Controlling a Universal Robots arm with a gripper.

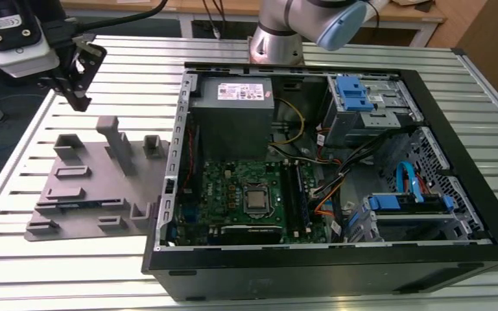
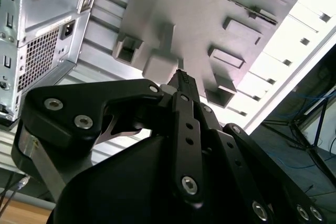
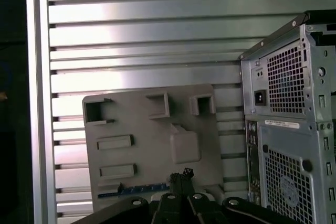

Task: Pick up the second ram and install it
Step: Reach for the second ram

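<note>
1. Your gripper [image 1: 77,98] hangs in the air near the exterior view's upper left. It is above the slatted metal table [image 1: 85,262] and well clear of the open computer case [image 1: 318,280].
2. In both wrist views you can see its fingers [image 2: 185,124] clenched tip to tip with nothing between them, so the gripper carries nothing.
3. Below it lies the grey parts holder [image 1: 93,194], flat on the table just beside the case, on the exterior view's left of it.
4. The holder's tall post [image 1: 116,139] stands upright at the end nearer your gripper, and the fingertips touch neither the post nor the holder.
5. The second ram [image 3: 134,190] appears in the first wrist view as a thin bluish strip set on edge in a long slot of the holder. That slot lies past the holder's two rectangular pockets, and the stick is not lifted.
6. In that same view the closed tips line up close to one end of the strip, but the exterior view shows the gripper held high above the holder, so there is no contact.
7. Inside the case the green motherboard [image 1: 231,188] lies flat, with its long black slots running beside the processor socket. You cannot tell from here what is seated in them.
</note>
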